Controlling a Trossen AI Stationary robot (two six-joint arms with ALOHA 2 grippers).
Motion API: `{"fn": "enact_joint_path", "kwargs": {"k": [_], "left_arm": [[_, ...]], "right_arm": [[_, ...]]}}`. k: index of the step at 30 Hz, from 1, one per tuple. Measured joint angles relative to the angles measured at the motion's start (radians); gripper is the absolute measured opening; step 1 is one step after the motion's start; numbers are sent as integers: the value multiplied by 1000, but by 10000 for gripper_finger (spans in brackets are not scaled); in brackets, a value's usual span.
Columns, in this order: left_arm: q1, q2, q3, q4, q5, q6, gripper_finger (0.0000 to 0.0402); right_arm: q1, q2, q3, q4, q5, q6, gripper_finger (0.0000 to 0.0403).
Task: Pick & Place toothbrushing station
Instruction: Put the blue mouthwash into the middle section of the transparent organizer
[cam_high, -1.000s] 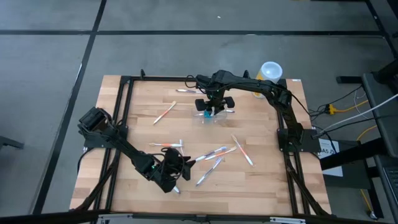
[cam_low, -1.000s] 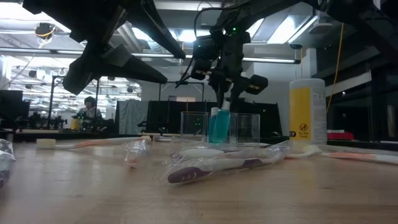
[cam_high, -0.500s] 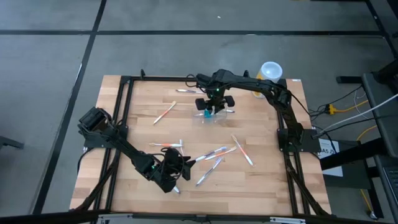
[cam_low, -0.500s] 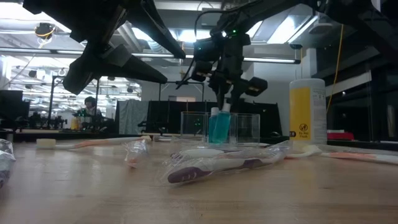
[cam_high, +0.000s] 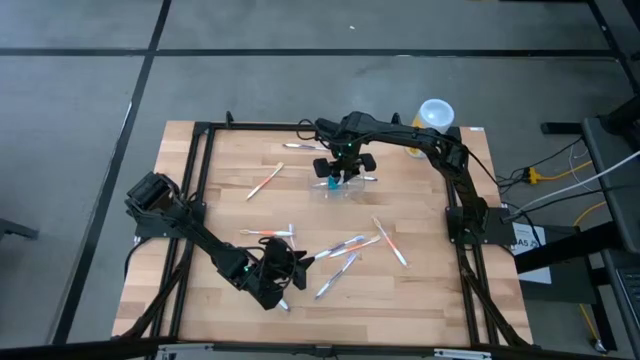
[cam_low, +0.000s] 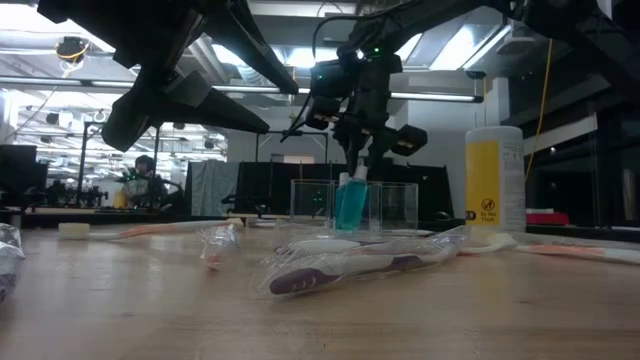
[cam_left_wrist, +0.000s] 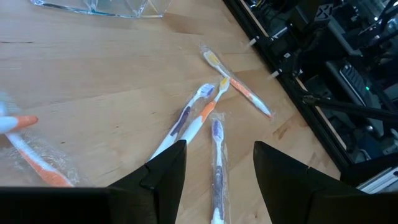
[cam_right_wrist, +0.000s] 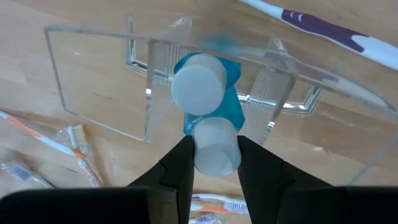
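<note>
Toothbrushing station (cam_right_wrist: 93, 81): clear holder, back-centre of table, holding one teal tube (cam_right_wrist: 208, 93). Right gripper (cam_right_wrist: 214, 158): above it, clamped on a second teal tube's white cap (cam_right_wrist: 214, 146). Left gripper (cam_left_wrist: 214, 168): spread, empty, front. Risk: tube snags a divider, tipping the station.

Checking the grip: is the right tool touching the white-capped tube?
Touching. Right wrist view: right tool fingers press both sides of the white-capped tube.
</note>
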Motion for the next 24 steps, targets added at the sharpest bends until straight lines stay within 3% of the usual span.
{"fn": "enact_joint_path", "kwargs": {"k": [24], "left_arm": [[0, 0, 0, 0, -6, 0, 182]], "right_arm": [[0, 0, 0, -11, -3, -12, 134]]}}
